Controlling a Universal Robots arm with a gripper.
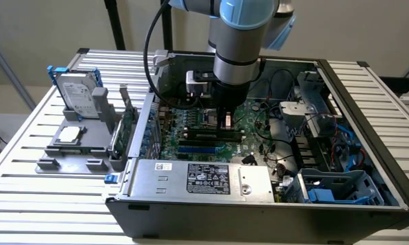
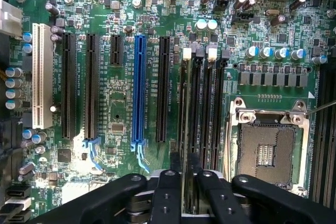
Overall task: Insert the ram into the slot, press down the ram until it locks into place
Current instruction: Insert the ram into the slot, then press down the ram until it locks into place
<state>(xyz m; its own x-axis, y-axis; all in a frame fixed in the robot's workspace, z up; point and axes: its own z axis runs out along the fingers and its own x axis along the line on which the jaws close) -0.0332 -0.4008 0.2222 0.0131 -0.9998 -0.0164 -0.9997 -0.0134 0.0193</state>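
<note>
A pale beige wall (image 1: pixel 41 25) backs a table (image 1: pixel 47 204) of ribbed aluminium slats. On it lies an open dark-grey computer case (image 1: pixel 259 219) of sheet metal, taking up the middle and the three o'clock side of the exterior view. The arm (image 1: pixel 238 46), a grey tube with a light-blue joint cap, comes down from twelve o'clock into the case. The green motherboard (image 2: pixel 121 98) covers the case floor. A flat silver power supply box (image 1: pixel 204 178) with a black label sits at six o'clock of it. At nine o'clock of the case stands a grey plastic fixture (image 1: pixel 68 148). It carries an upright hard drive (image 1: pixel 78 94) and a tall green expansion card (image 1: pixel 126 130).

The black gripper (image 1: pixel 224 125) hangs over the board's centre. Its fingers (image 2: pixel 176 166) are drawn nearly together, leaving a thin gap that lines up with one long black slot (image 2: pixel 187 103). They are letting go of the top edge of the ram (image 1: pixel 204 135), a long thin dark-and-green stick standing on edge in that slot, at the gripper's six o'clock in the exterior view.

In the wrist view, parallel black sockets sit beside the slot. A blue socket (image 2: pixel 139 90) lies further off, and a white latch (image 2: pixel 187 53) caps the slot's far end. A square metal-framed processor socket (image 2: pixel 265 153) sits on the slots' other side.
</note>
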